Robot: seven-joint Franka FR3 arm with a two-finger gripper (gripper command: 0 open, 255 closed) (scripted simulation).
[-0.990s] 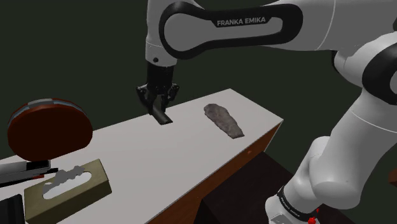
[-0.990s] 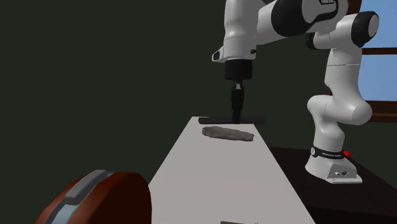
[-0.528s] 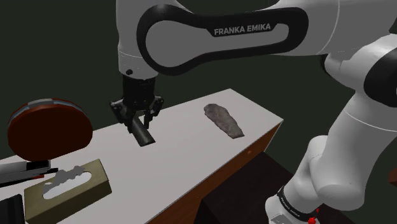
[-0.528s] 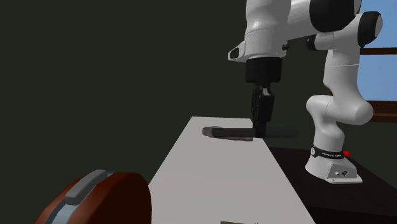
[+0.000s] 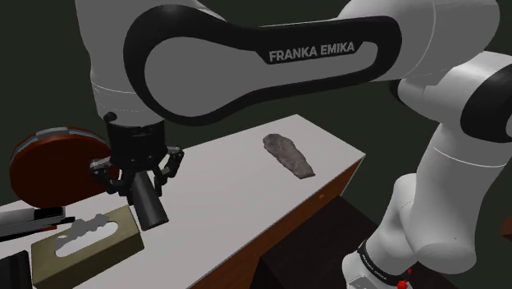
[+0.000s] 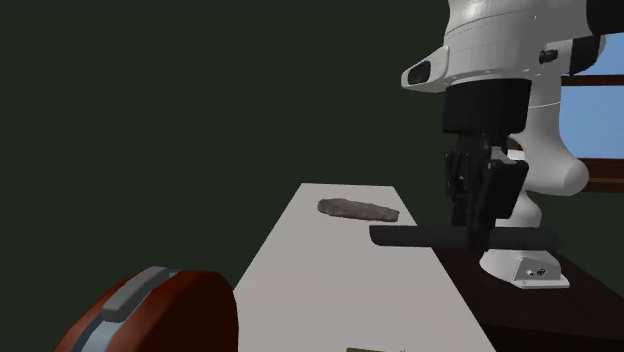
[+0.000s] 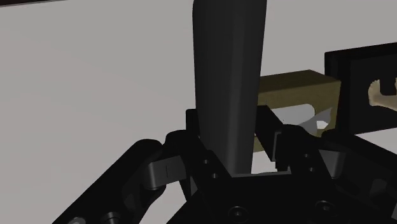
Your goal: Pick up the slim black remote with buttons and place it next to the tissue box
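Observation:
A slim black remote (image 5: 149, 205) hangs above the white tabletop (image 5: 238, 193), and my gripper (image 5: 138, 184) is shut on it. The remote's near end hovers beside the olive-tan tissue box (image 5: 85, 241), which has white tissue showing in its slot, at the shoulder view's lower left. In the second exterior view the remote (image 6: 460, 236) lies level as a long bar under the gripper (image 6: 476, 226), over the table's right edge. In the wrist view the remote (image 7: 229, 76) runs out between the fingers (image 7: 172, 168), with the tissue box (image 7: 294, 97) just past it.
A grey flat stone-like object (image 5: 288, 154) lies at the table's far end. A round red-brown object with a grey band (image 5: 59, 164) stands behind the tissue box. Black items (image 5: 29, 220) lie at the left edge. The table edge drops to a dark stand (image 5: 328, 238).
The gripper has carried the remote from the table's far side toward the shoulder view's left and nearer, up to the tissue box. The stone-like object has not moved.

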